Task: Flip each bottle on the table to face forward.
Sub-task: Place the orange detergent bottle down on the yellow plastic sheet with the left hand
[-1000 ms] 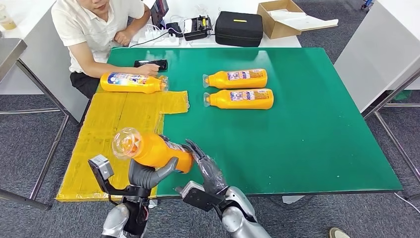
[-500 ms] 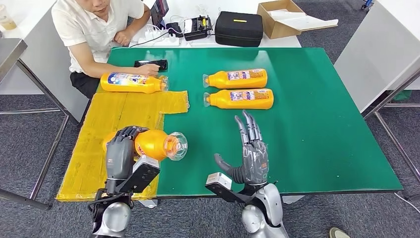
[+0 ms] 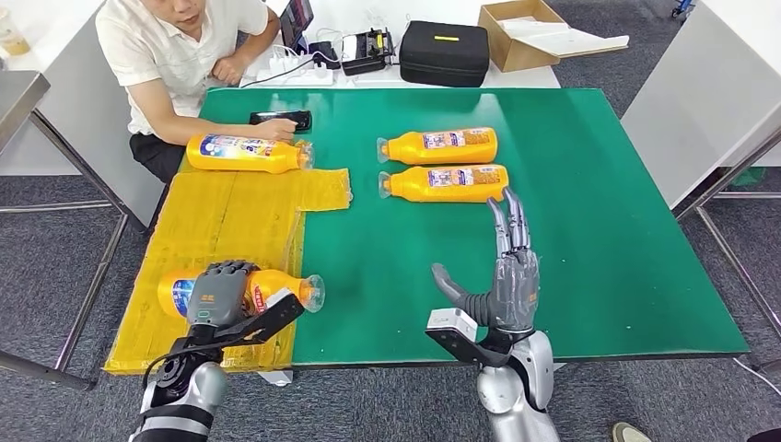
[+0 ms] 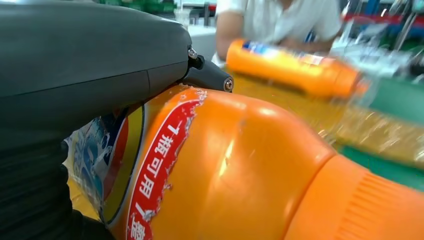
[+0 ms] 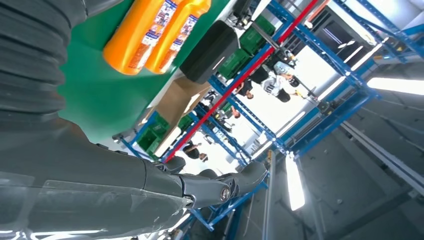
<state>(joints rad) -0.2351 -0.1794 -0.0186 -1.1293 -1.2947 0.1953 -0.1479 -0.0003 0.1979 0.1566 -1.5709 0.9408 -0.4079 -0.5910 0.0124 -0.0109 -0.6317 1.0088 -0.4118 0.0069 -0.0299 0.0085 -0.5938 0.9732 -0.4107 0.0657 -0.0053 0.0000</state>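
Note:
My left hand (image 3: 221, 293) grips an orange bottle (image 3: 262, 288) just above the yellow mat (image 3: 221, 216) near the table's front left, clear cap pointing right; its label (image 4: 150, 165) shows close up in the left wrist view. My right hand (image 3: 505, 276) is raised over the green table (image 3: 589, 239), fingers straight and spread, holding nothing. Two orange bottles (image 3: 440, 145) (image 3: 447, 183) lie side by side at the table's middle back, caps to the left, also seen as bottles (image 5: 150, 30) from the right wrist. Another bottle (image 3: 244, 153) lies at the back left in front of a person's hand (image 3: 276, 129).
A person (image 3: 180, 55) sits at the table's back left corner, next to a black phone (image 3: 280, 119). Behind the table stand a black case (image 3: 444, 52), a cardboard box (image 3: 520, 32) and small devices. The green surface right of my right hand is bare.
My left hand has brought the bottle down toward the yellow mat and holds it flat, cap to the right. My right hand has moved right and away, fingers spread.

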